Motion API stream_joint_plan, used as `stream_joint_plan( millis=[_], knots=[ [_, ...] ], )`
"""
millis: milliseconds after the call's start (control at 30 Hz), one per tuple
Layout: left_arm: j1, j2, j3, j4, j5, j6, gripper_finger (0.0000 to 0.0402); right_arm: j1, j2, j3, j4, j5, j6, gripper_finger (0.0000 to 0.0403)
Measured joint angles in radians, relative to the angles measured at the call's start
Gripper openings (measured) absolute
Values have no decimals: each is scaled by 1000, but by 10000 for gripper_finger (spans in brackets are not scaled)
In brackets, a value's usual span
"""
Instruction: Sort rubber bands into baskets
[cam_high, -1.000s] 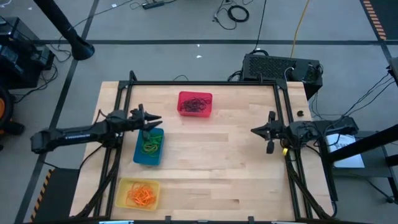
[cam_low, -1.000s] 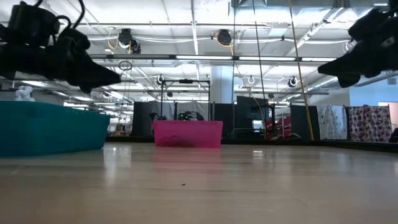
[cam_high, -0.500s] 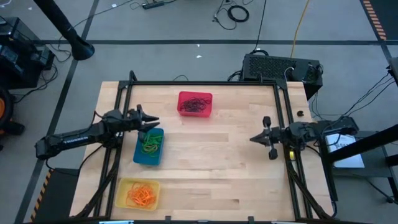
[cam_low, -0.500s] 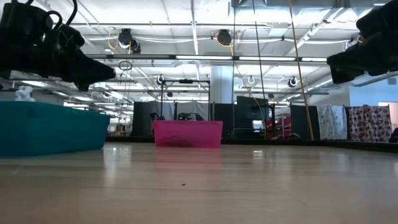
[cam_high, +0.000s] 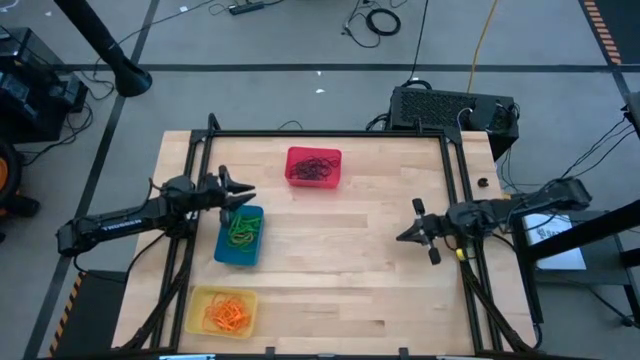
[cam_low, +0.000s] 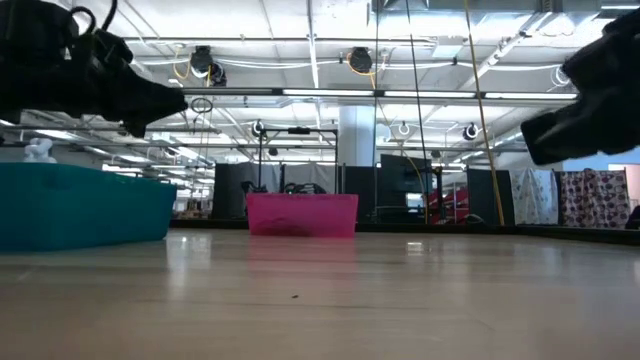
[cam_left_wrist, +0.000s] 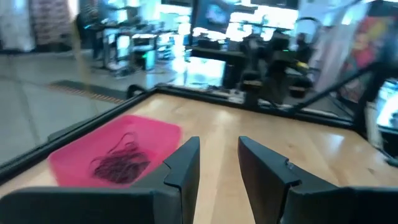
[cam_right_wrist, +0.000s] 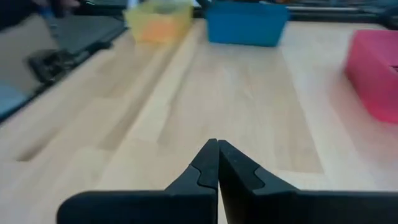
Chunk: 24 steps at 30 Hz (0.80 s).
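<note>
Three baskets stand on the wooden table. The red basket (cam_high: 314, 167) at the far middle holds dark rubber bands (cam_left_wrist: 121, 165). The blue basket (cam_high: 240, 236) at the left holds green bands (cam_high: 241, 232). The yellow basket (cam_high: 222, 311) at the near left holds orange bands (cam_high: 228, 314). My left gripper (cam_high: 248, 197) hovers open and empty over the blue basket's far end, pointing toward the red basket (cam_left_wrist: 112, 155). My right gripper (cam_high: 402, 237) is shut and empty above bare table at the right, pointing toward the left side (cam_right_wrist: 217, 149).
A black frame (cam_high: 330, 133) runs along the table's far, left and right sides. A black box (cam_high: 450, 108) with cables stands beyond the far right corner. Bare wood (cam_high: 340, 260) lies between the baskets and my right gripper.
My right gripper has moved toward the table's near edge and a little toward the left, coming lower. My left gripper has drawn back slightly toward the left edge and risen a little over the blue basket.
</note>
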Motion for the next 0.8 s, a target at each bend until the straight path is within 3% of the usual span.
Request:
stream_joint_plan(
  millis=[267,667,800],
  knots=[
    [0,1,0,-7,-37,-35,115,-1,33,0,35,224,7,0],
    [0,1,0,-7,-38,-36,115,0,31,0,28,157,-123,0],
    [0,1,0,-7,-38,-36,115,0,31,0,34,150,-23,0]
  ],
)
